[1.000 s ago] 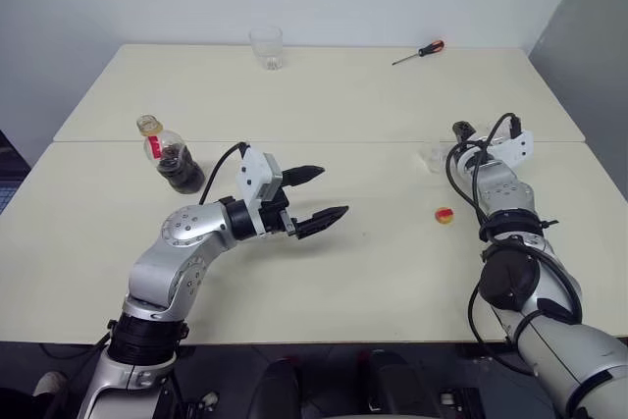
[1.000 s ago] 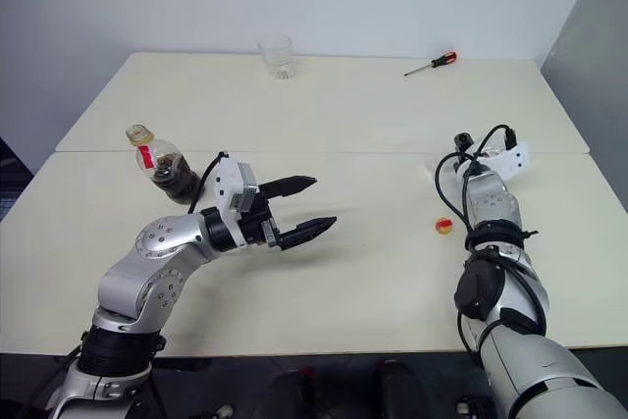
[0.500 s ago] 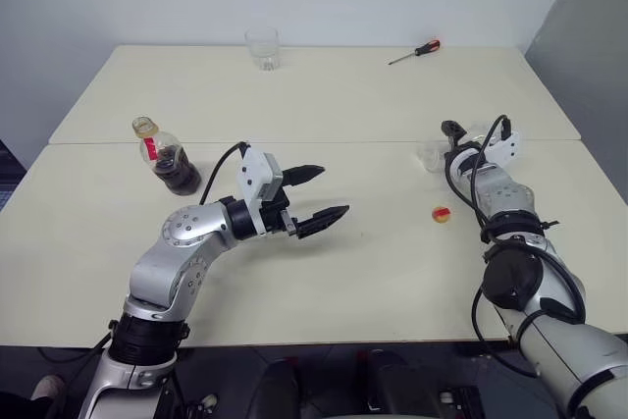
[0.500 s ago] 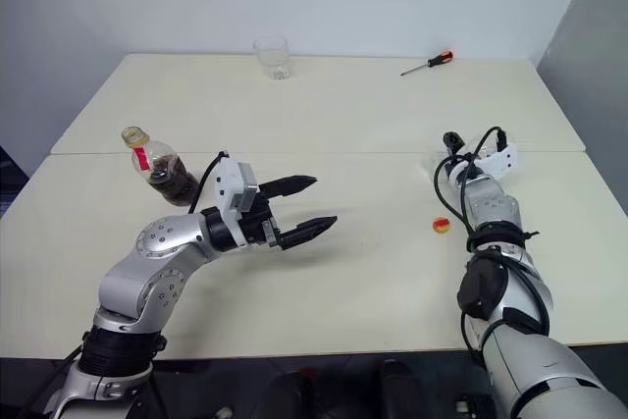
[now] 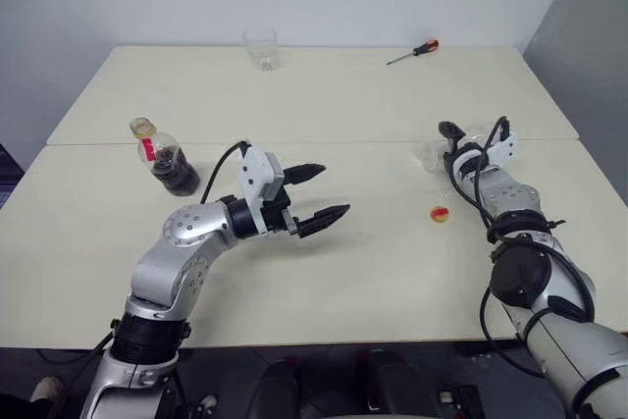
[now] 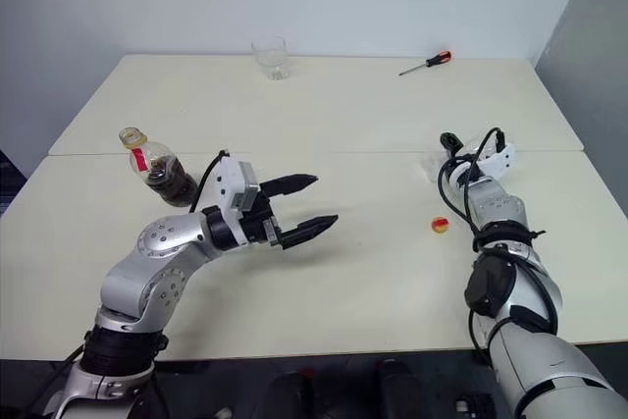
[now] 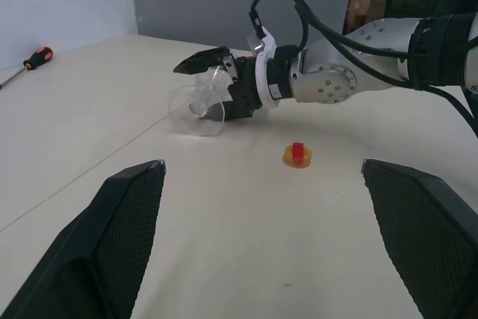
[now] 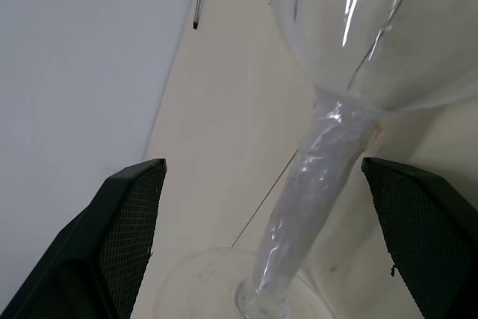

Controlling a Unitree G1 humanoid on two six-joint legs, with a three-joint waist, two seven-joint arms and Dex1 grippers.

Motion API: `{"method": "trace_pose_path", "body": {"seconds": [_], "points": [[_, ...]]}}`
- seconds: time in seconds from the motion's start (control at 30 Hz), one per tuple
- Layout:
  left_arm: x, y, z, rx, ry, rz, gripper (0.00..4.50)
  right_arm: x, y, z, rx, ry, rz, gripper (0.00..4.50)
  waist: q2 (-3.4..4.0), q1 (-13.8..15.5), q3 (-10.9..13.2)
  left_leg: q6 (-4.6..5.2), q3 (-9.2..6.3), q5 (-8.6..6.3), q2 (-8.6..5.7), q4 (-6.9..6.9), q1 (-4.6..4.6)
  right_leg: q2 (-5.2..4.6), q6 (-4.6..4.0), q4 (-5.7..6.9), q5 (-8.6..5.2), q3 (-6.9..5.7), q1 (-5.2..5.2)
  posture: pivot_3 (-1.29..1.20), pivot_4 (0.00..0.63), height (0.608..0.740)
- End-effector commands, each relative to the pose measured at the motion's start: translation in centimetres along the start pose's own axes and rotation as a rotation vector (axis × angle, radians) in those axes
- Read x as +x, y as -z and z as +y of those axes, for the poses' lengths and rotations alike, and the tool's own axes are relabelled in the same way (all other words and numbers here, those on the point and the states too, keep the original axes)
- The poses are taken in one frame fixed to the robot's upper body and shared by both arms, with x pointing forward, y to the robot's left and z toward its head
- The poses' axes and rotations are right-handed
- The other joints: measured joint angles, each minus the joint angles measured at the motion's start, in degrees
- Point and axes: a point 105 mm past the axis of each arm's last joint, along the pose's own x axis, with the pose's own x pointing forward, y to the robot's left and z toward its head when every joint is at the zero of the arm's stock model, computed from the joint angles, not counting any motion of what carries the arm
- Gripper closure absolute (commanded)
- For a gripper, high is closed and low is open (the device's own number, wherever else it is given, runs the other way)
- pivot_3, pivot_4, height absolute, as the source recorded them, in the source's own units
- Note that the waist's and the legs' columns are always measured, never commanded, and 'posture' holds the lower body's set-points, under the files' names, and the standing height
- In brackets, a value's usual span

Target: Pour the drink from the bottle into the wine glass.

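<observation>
A: Left tool (image 5: pixel 319 193) hangs over the middle of the pale surface (image 5: pixel 324 95), both black fingers spread wide, nothing between them.

B: And the bottle (image 5: pixel 165 156) stands upright at the robot's left, just beyond that arm's elbow, near the seam between the two halves of the surface. No cap on it. The dark drink (image 5: pixel 177 170) fills the lower part of the round body.

A: The cap (image 5: pixel 440 214), yellow and red, lies on its own at the right, just beside the right forearm.

B: Over to the right tool (image 7: pixel 216 80). It points forward, low over the surface, fingers parted as far as they go.

A: The wine glass (image 7: pixel 198 104) is lying on its side there. From the left wrist camera the round foot faces this way, and one black finger reaches over the top of the glass.

B: From the right wrist camera the stem (image 8: pixel 310 199) runs between the two fingers (image 8: pixel 131 244), bowl at one end and foot at the other. Neither pad touches the stem. It's around the glass, not gripping it.

A: At the far edge, a short clear tumbler (image 5: pixel 261 48) stands upright, well apart from both arms.

B: A screwdriver (image 5: pixel 413 51) with a red and black handle lies farther right along that far side.
</observation>
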Motion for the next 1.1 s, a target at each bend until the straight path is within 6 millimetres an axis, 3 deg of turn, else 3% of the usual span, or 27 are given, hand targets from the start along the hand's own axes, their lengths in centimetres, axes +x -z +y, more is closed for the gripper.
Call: {"method": "trace_pose_path", "body": {"seconds": [0.03, 0.33, 0.47, 0.7, 0.8, 0.87, 1.1], "points": [[0.3, -1.0, -0.3, 0.038, 0.024, -0.033, 0.01, 0.0, 2.2, -0.6, 0.031, 0.010, 0.092, 0.00, 0.00, 0.0, 0.0, 0.00, 0.00, 0.00, 0.00, 0.00, 0.00, 0.00, 0.00, 0.00, 0.00, 0.00, 0.00, 0.00, 0.150, 0.740], [0.5, -1.1, -0.4, 0.039, 0.026, -0.035, 0.01, -0.1, 2.0, -2.0, 0.028, 0.078, 0.069, 0.00, 0.00, 0.0, 0.0, 0.00, -0.01, 0.00, 0.00, 0.00, 0.00, 0.00, 0.00, -0.01, 0.00, -0.01, 0.01, 0.00, 0.150, 0.740], [0.5, -1.0, -0.6, 0.037, 0.026, -0.034, 0.00, -0.1, 1.7, -2.0, 0.057, 0.089, 0.047, 0.96, -0.01, 0.1, 0.0, 0.00, -0.02, 0.00, -0.01, 0.01, -0.01, 0.00, 0.00, -0.02, 0.00, -0.04, 0.03, 0.00, 0.150, 0.740], [0.6, -1.2, -0.3, 0.039, 0.021, -0.037, 0.00, 0.2, 1.6, -1.2, 0.055, 0.077, 0.042, 3.50, -0.03, 0.0, 0.0, 0.00, -0.02, 0.00, -0.01, 0.01, 0.00, 0.00, 0.00, -0.04, 0.00, -0.02, 0.05, 0.00, 0.150, 0.740], [0.6, -1.2, -0.4, 0.038, 0.021, -0.038, 0.00, 0.5, 1.7, 0.0, 0.017, 0.030, 0.049, 4.32, -0.03, 0.1, 0.0, 0.00, 0.00, 0.00, -0.03, 0.02, 0.06, 0.00, -0.01, -0.01, 0.00, 0.01, 0.08, 0.00, 0.150, 0.740], [0.3, -1.2, -0.4, 0.032, 0.010, -0.035, 0.00, 0.7, 1.7, 1.1, -0.059, -0.012, 0.046, 4.33, -0.02, -0.1, 0.0, 0.00, 0.00, 0.00, -0.03, 0.01, 0.04, 0.01, -0.01, -0.02, 0.00, -0.01, 0.07, 0.00, 0.150, 0.740], [-2.5, -1.2, -0.6, -0.057, -0.046, -0.016, 0.00, 1.4, 4.7, 10.0, -0.411, -0.339, 0.030, 4.33, 0.27, -1.1, 0.2, 0.00, 0.02, 0.00, 0.10, -0.07, -0.10, 0.00, -0.03, 0.03, 0.00, 0.03, -0.16, 0.00, 0.150, 0.740]]}}
